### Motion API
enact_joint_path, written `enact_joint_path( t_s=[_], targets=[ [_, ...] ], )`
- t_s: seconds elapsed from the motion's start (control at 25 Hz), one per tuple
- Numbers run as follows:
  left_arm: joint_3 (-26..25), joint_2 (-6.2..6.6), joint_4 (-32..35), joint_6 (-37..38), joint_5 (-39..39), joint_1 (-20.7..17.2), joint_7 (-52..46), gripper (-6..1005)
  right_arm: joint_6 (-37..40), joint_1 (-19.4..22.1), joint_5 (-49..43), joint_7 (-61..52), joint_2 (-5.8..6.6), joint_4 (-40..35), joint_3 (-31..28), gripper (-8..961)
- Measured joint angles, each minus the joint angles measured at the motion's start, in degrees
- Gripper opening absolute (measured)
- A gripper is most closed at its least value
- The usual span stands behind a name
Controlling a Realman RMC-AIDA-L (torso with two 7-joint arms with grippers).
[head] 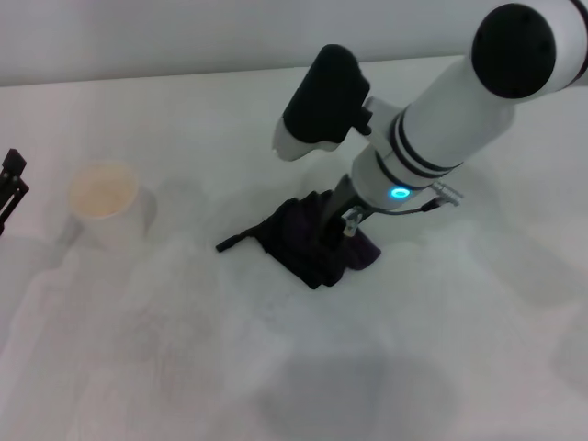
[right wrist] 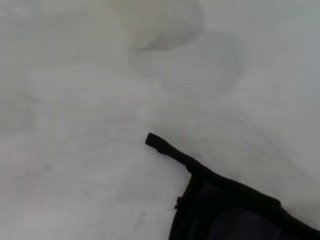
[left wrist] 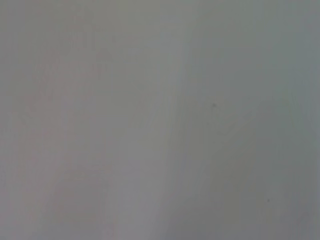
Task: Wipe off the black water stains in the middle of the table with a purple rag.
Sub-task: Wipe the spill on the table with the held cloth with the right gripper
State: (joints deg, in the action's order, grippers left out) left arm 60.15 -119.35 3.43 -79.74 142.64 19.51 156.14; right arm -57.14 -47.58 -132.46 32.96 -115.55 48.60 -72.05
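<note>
Purple rag point(head: 317, 243) is lying bunched in thick dark folds at the centre of the head view, its thin strap-like tail point(head: 237, 241) trailing left across the white table point(head: 184, 367). Right gripper point(head: 342, 220) is pressing down into the cloth, clenched on its folds, fingertips buried. Black stains are hidden from sight. A pale cup point(head: 106, 204) is standing at left. Left gripper point(head: 11, 188) is sitting cut off at the left edge, its state impossible to tell.
</note>
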Motion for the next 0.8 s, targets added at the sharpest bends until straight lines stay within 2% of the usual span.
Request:
enact_joint_path(
  t_s=[0.24, 0.44, 0.52, 0.6, 0.8],
  targets=[
    [0.0, 0.00, 0.0, -0.1, 0.0, 0.0, 0.0, 891, -5.7, 0.2, -0.2, 0.3, 0.20, -0.1, -2.4, 71],
    [0.0, 0.00, 0.0, 0.0, 0.0, 0.6, 0.0, 891, -9.3, -0.3, 1.7, 1.6, -0.42, 1.1, 0.2, 70],
    [0.0, 0.00, 0.0, 0.0, 0.0, 0.7, 0.0, 891, -8.6, -0.3, 3.9, 2.4, -0.56, 1.9, 2.2, 70],
    [0.0, 0.00, 0.0, 0.1, 0.0, 0.9, 0.0, 891, -4.5, -0.3, 6.3, 2.9, -0.61, 3.0, 4.0, 70],
    [0.0, 0.06, 0.0, 0.1, 0.0, 1.1, 0.0, 891, 2.7, -0.1, 6.5, 2.8, -0.60, 2.5, 5.5, 70]
  ],
)
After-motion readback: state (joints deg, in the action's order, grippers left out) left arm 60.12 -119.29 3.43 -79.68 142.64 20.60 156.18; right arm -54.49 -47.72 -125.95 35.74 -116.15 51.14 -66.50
